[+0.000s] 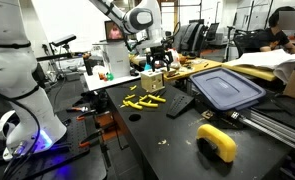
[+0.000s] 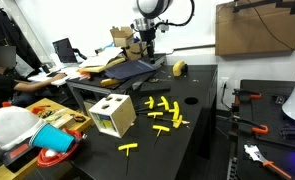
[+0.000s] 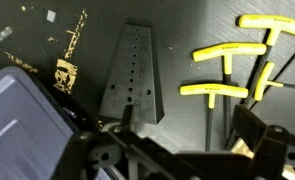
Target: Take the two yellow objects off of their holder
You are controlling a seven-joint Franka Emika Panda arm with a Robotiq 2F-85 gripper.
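The holder [image 3: 135, 75] is a flat dark grey block with rows of small holes, lying on the black table. In the wrist view no yellow bar stands in its holes. It also shows in an exterior view [image 1: 180, 104]. Several yellow T-handled tools [image 3: 222, 88] lie on the table just right of it, and show in both exterior views [image 1: 147, 100] [image 2: 163, 108]. My gripper [image 3: 187, 128] is open and empty, raised above the table over the holder's near end. It shows in both exterior views [image 1: 153, 58] [image 2: 147, 45].
A blue-grey bin lid [image 1: 227, 88] [image 2: 137, 70] [image 3: 22, 120] lies beside the holder. A big curved yellow-and-black object [image 1: 217, 141] [image 2: 180, 68] sits near the table edge. A wooden box [image 2: 112, 118] [image 1: 149, 84] stands on the table. One more yellow tool [image 2: 128, 149] lies apart.
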